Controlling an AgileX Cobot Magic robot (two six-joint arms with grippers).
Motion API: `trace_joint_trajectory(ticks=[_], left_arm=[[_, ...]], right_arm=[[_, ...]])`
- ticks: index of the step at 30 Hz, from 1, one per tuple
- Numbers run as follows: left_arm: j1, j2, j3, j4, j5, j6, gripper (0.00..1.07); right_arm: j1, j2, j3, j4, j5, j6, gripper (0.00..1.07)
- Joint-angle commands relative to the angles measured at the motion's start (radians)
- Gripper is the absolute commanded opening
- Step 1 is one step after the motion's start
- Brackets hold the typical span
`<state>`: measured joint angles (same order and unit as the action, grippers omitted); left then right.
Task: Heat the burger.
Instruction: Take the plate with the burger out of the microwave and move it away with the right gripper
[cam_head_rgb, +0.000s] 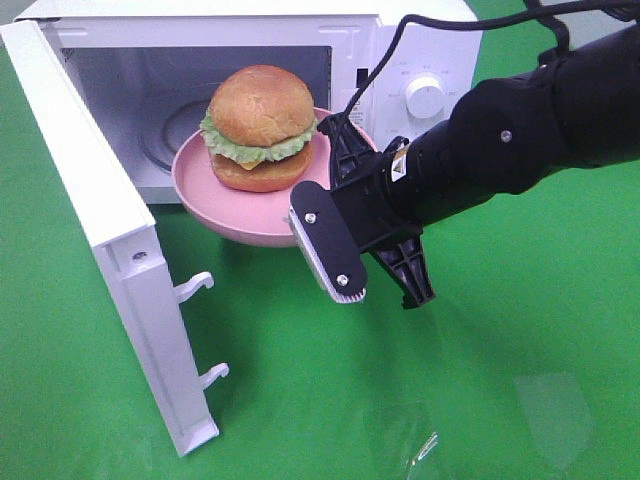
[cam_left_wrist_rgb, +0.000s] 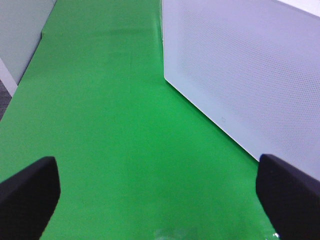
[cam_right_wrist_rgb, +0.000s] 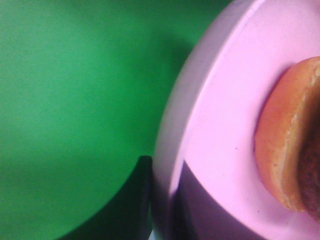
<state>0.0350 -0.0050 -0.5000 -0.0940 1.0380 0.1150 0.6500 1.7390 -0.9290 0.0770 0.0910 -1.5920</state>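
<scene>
The black right gripper (cam_head_rgb: 335, 215) pinched the rim of a round pink plate (cam_head_rgb: 215, 195) carrying the golden-bunned, lettuce-filled burger (cam_head_rgb: 260, 128) before the open white microwave (cam_head_rgb: 420, 60); the left gripper's (cam_left_wrist_rgb: 160, 200) fingers stood spread above the green cloth (cam_left_wrist_rgb: 110, 130).

Nothing can be read with certainty. The microwave's control panel (cam_head_rgb: 425, 75) carries faint grey print above and around its white dial (cam_head_rgb: 425, 96), too small to make out. A small yellow-and-white sticker (cam_head_rgb: 399, 160) sits on the right arm near the wrist, its marking illegible.
</scene>
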Motion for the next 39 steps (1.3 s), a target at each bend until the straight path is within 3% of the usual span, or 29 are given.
trace_joint_trajectory(ticks=[1,22,39], left_arm=[[0.001,-0.019,0.003,-0.002,-0.002,-0.005,1.00],[0.001,-0.019,0.003,-0.002,-0.002,-0.005,1.00],[0.001,-0.019,0.003,-0.002,-0.002,-0.005,1.00]], right_arm=[[-0.007,-0.050,0.013,0.021,-0.104,0.057,0.00],[0.004,-0.320,0.254,0.009,-0.110,0.174,0.00],[0.004,-0.554,0.347,-0.280,0.097,0.486,0.00]])
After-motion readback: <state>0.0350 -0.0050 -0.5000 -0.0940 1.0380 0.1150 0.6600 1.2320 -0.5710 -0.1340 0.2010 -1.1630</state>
